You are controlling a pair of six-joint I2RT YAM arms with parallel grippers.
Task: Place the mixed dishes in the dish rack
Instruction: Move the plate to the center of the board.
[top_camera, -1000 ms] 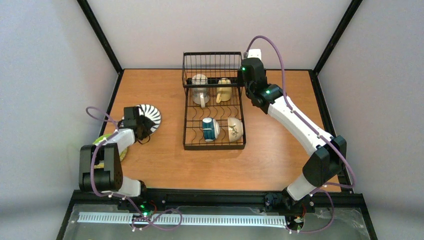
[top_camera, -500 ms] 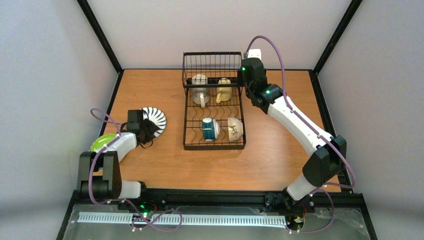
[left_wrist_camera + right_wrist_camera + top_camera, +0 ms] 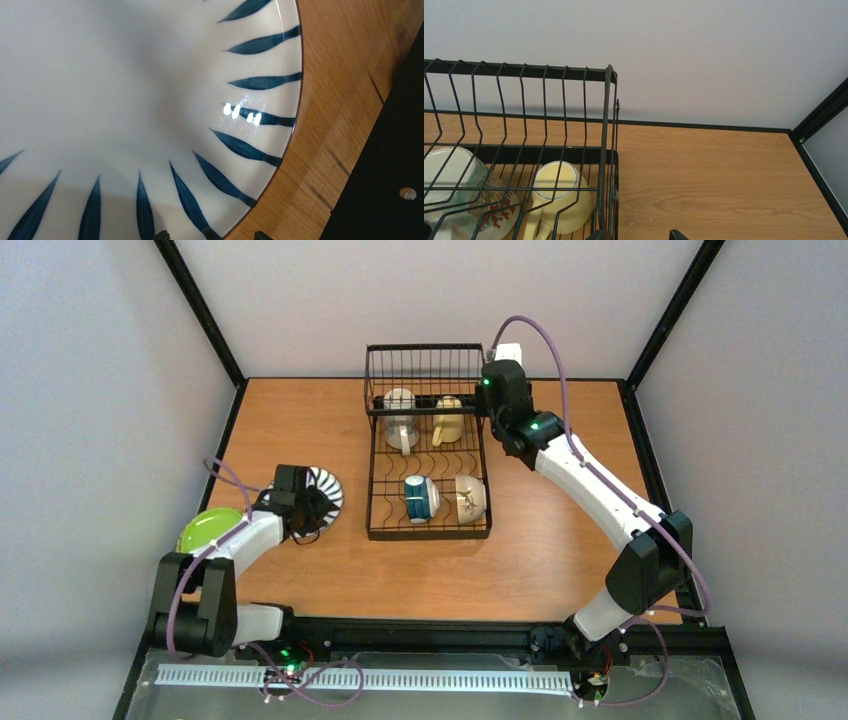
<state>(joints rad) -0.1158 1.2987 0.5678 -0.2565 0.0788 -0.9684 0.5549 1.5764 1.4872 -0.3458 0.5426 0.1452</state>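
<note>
The black-and-white striped plate (image 3: 328, 488) sits left of the black wire dish rack (image 3: 428, 532) and fills the left wrist view (image 3: 125, 100). My left gripper (image 3: 211, 235) is open at the plate's near rim, which passes between the spread fingertips (image 3: 161, 234). In the top view this gripper (image 3: 306, 504) covers the plate's left part. The rack holds a cream mug (image 3: 400, 418), a yellow mug (image 3: 561, 197), a teal-and-white cup (image 3: 420, 498) and a cream bowl (image 3: 470, 498). My right gripper (image 3: 638, 235) is open at the rack's far right corner, its left fingertip against the wall wire.
A lime-green plate (image 3: 208, 528) lies near the table's left edge, behind my left arm. The rack's taller basket section (image 3: 424, 370) stands at the far end. Bare wood (image 3: 724, 175) lies right of the rack up to the black corner frame.
My left gripper and the striped plate have shifted together to the right, toward the rack. The lime-green plate, half covered by the arm before, now shows. The right arm has hardly moved.
</note>
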